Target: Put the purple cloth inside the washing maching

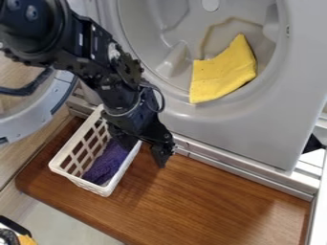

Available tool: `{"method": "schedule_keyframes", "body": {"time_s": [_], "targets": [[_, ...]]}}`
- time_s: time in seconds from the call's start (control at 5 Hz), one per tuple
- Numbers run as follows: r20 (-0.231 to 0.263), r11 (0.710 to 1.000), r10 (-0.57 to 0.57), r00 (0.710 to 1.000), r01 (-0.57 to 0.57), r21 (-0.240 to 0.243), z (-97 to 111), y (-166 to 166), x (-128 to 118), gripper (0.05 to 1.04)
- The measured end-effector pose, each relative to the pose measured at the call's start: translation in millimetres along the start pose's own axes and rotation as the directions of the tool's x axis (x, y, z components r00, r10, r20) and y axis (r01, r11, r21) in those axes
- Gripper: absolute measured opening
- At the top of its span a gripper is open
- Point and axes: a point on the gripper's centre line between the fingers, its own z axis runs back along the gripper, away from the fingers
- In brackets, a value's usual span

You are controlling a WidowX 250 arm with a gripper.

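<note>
Arm w/ gripper spread wide by basket rim. Centre it over purple cloth, pinch thick fold, lift clear b4 swinging to drum.

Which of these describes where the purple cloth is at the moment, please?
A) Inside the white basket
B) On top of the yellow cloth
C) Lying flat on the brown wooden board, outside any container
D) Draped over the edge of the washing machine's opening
A, since the purple cloth lies within the walls of the white basket, which stands on the brown wooden board.
</note>
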Motion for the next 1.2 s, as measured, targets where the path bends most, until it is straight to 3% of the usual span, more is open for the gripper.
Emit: {"method": "schedule_keyframes", "body": {"time_s": [0.2, 0.6, 0.8, 1.0, 1.2], "targets": [[-0.022, 1.0, 0.005, 1.0, -0.005, 0.0, -4.4, 0.5, -4.2, 1.001], [-0.062, 0.981, 0.17, 0.984, -0.162, 0.106, -28.6, 52.1, 6.7, 1.001], [-0.082, 0.966, 0.229, 0.97, -0.216, 0.141, -40.8, 72.1, 8.3, 1.001], [-0.111, 0.966, 0.231, 0.966, -0.215, 0.146, -53.7, 72.6, 6.8, 0.962], [-0.114, 0.97, 0.216, 0.97, -0.2, 0.138, -54.8, 70.6, 7.0, 0.68]]}}
